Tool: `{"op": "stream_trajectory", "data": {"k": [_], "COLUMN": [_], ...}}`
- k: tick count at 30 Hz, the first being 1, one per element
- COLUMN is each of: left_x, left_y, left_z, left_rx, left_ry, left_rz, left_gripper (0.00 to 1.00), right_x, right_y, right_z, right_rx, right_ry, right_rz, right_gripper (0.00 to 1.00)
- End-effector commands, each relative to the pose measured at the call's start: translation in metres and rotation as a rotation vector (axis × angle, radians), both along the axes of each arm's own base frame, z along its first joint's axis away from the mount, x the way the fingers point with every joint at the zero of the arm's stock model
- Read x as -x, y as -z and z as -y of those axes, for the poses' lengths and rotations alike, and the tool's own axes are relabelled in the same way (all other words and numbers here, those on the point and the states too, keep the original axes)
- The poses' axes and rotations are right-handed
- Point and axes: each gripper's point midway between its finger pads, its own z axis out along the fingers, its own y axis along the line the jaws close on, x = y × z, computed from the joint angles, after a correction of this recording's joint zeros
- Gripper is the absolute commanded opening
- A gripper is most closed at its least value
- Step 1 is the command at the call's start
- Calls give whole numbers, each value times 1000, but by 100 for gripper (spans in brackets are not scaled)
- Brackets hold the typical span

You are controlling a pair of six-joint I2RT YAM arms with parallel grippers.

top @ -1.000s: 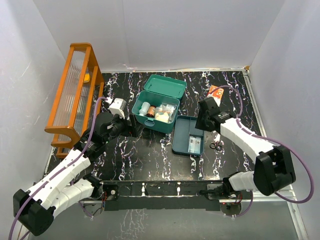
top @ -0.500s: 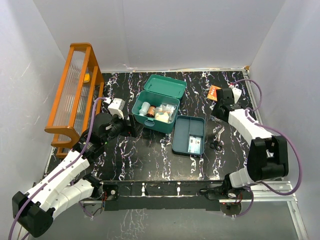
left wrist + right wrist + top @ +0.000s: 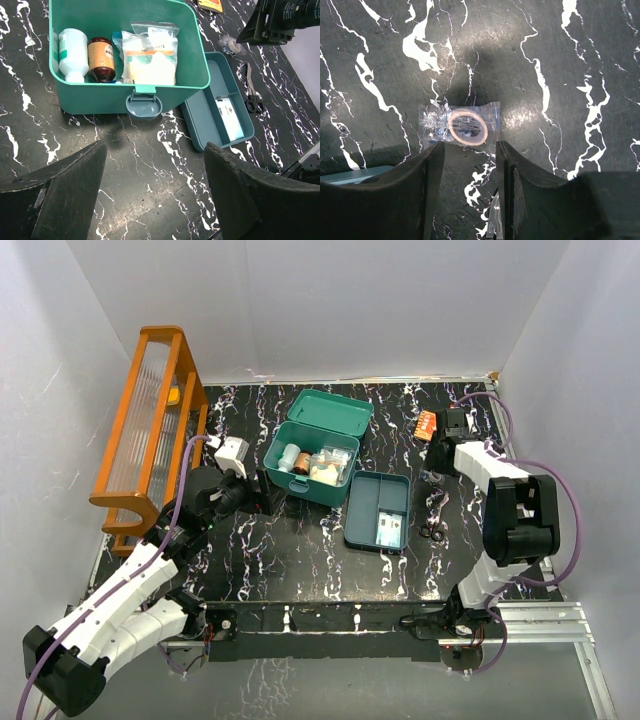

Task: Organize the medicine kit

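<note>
The medicine kit (image 3: 312, 462) is a teal box standing open at the table's middle, its lid (image 3: 332, 411) tipped back. In the left wrist view the box (image 3: 125, 95) holds a white bottle (image 3: 70, 55), a brown bottle (image 3: 101, 60) and a clear bag of dressings (image 3: 150, 62). Its teal tray (image 3: 378, 510) lies to the right with a white packet (image 3: 229, 115) in one compartment. My left gripper (image 3: 155, 152) hangs open just in front of the box. My right gripper (image 3: 470, 152) is open above a clear packet holding a tape ring (image 3: 465, 125), with nothing between its fingers.
An orange wooden rack (image 3: 150, 430) stands along the left wall. Small scissors (image 3: 432, 531) lie right of the tray. An orange packet (image 3: 426, 425) sits at the back right, close to the right arm. White walls close in the table on three sides.
My right arm has swung from above the tray to the back right, and its jaws have spread wider. The left arm has not moved.
</note>
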Motion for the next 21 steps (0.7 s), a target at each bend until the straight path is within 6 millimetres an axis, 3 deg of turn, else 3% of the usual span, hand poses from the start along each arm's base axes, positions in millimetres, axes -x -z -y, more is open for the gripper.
{"op": "stream_trajectory", "data": {"k": [1, 4, 5, 7, 13, 21], "left_x": [2, 3, 3, 3, 2, 2], "left_y": [-5, -5, -5, -5, -5, -3], "left_z": [-3, -3, -3, -3, -3, -3], "left_rx": [0, 2, 2, 0, -1, -4], "left_ry": [-2, -2, -2, -2, -5, -5], "left_rz": [18, 20, 21, 20, 21, 17], "left_gripper": [78, 78, 78, 78, 78, 78], "right_x": [-28, -32, -32, -30, -25, -25], "right_y": [-12, -9, 2, 10, 24, 28], "right_z": [-2, -7, -7, 4, 6, 3], "right_rx": [-39, -80, -85, -92, -95, -117], "right_ry": [-47, -65, -64, -36, -29, -31], "right_rz": [60, 52, 25, 1, -51, -56], "right_gripper": [44, 45, 45, 46, 48, 39]}}
